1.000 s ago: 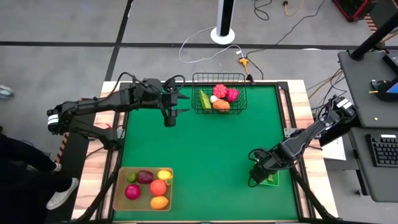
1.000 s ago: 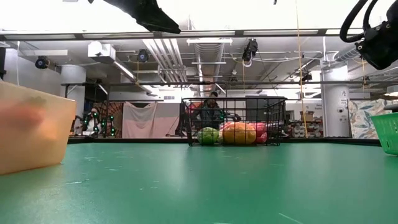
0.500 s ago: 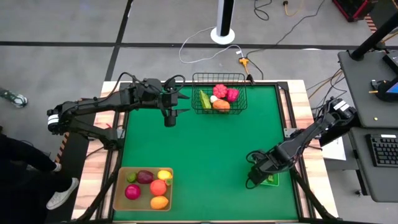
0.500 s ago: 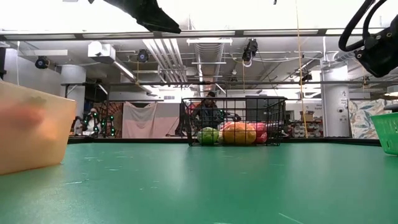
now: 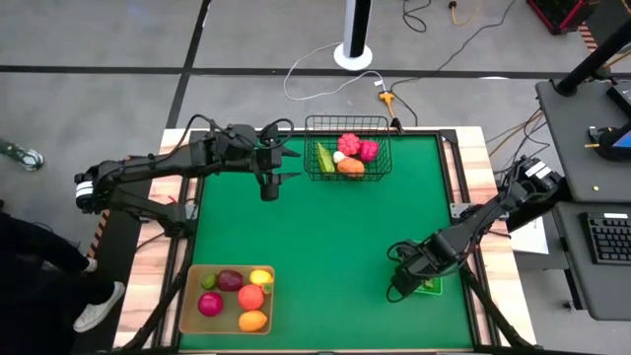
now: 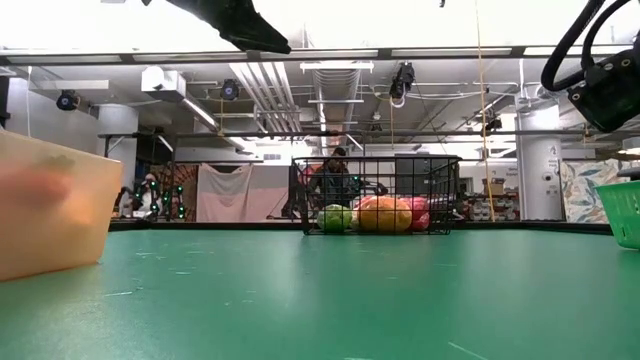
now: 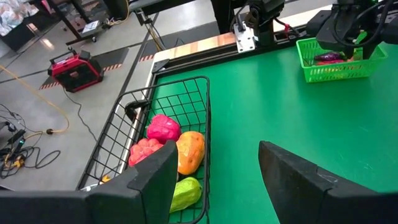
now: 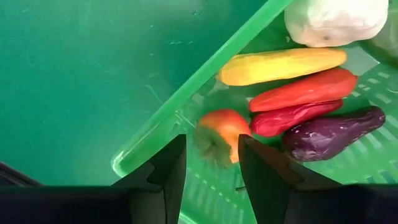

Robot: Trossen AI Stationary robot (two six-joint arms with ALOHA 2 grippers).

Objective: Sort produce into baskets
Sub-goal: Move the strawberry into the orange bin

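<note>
— Where is the right claw (image 5: 401, 286)?

— Low over the green bin (image 8: 205, 118) at the table's (image 5: 325, 237) right near corner. In the right wrist view its fingers (image 8: 165, 177) stand apart, nothing between them, right above a small orange piece (image 8: 225, 130) lying inside the bin.

— What else is in that bin?

— A yellow piece (image 8: 280, 65), a red one (image 8: 305, 90), a darker red chilli-like one (image 8: 292, 118), a purple one (image 8: 333, 134) and something pale (image 8: 333, 18) at the far end.

— And the left claw (image 5: 270, 179)?

— Hanging above the table just beside the black wire basket (image 5: 347, 123), spread and empty; the left wrist view shows bare green between the fingers (image 7: 155, 180).

— What does the basket hold?

— Two pink pieces (image 7: 163, 127), an orange one (image 7: 189, 152) and a green one (image 7: 185, 193), spread across the basket.

— The tan tray (image 5: 193, 271)?

— At the left near corner, well apart from both arms. It holds a dark purple piece (image 5: 230, 280), a yellow one (image 5: 260, 277), a red one (image 5: 210, 304), two orange ones (image 5: 251, 297) and a small green one (image 5: 208, 281).
</note>
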